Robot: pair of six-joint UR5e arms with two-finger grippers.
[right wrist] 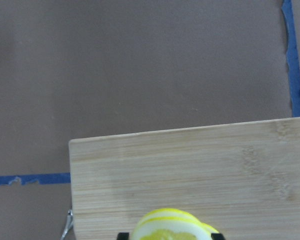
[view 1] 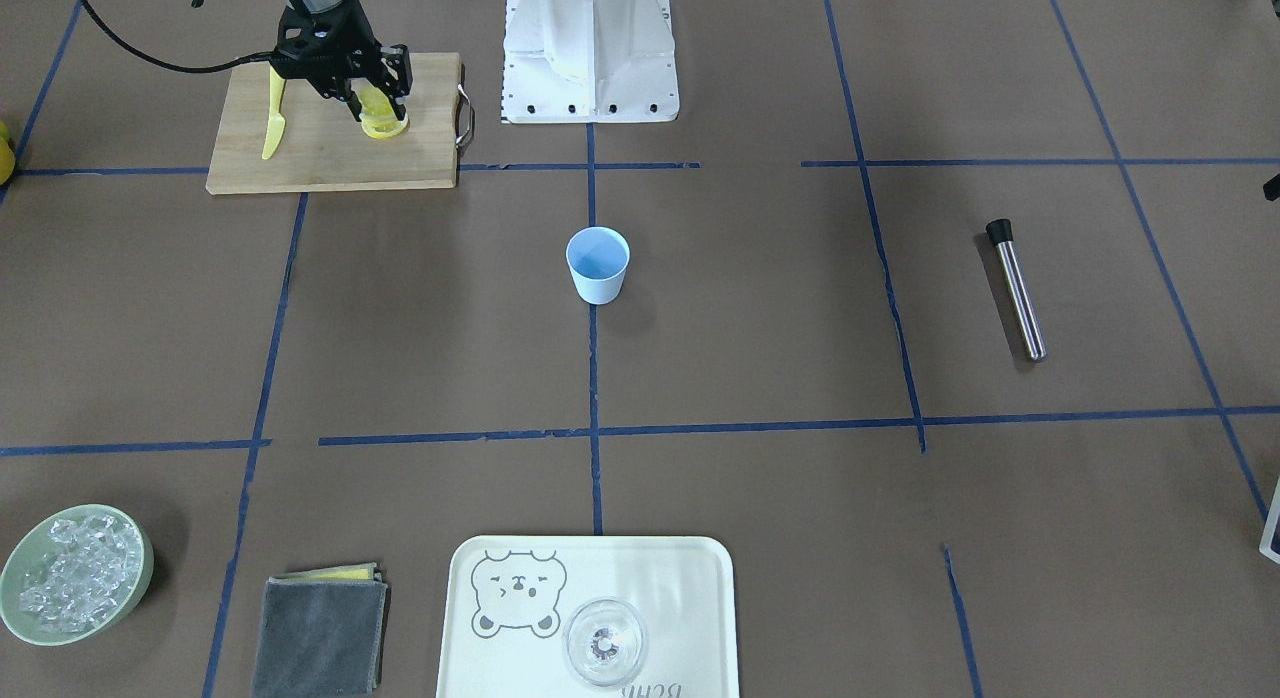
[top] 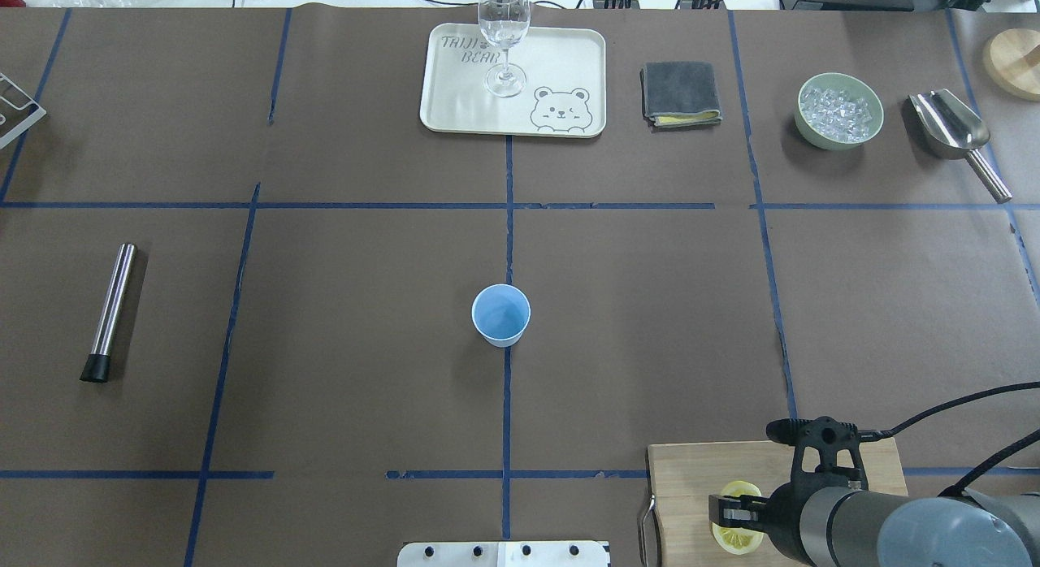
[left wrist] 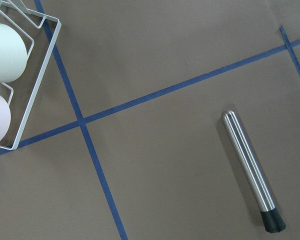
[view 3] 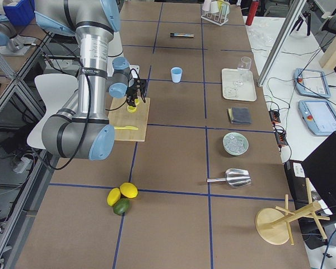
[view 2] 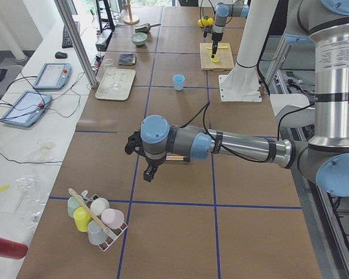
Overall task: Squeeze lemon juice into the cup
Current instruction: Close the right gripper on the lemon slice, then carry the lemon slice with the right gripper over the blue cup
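Overhead, front views opposed, sharing cup (top: 500, 313); wrist cameras seemingly close, downward.

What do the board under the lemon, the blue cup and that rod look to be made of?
Board: pale wood, possibly bamboo, matte; grain strips show. Cup: likely plastic, opaque light blue, matte, no glints. Rod: polished metal, bright streaks along it; its black cap looks like rubber, though I can't be sure.

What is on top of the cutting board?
A yellow knife and the lemon, with the right gripper around it. The board beneath the gripper is hidden.
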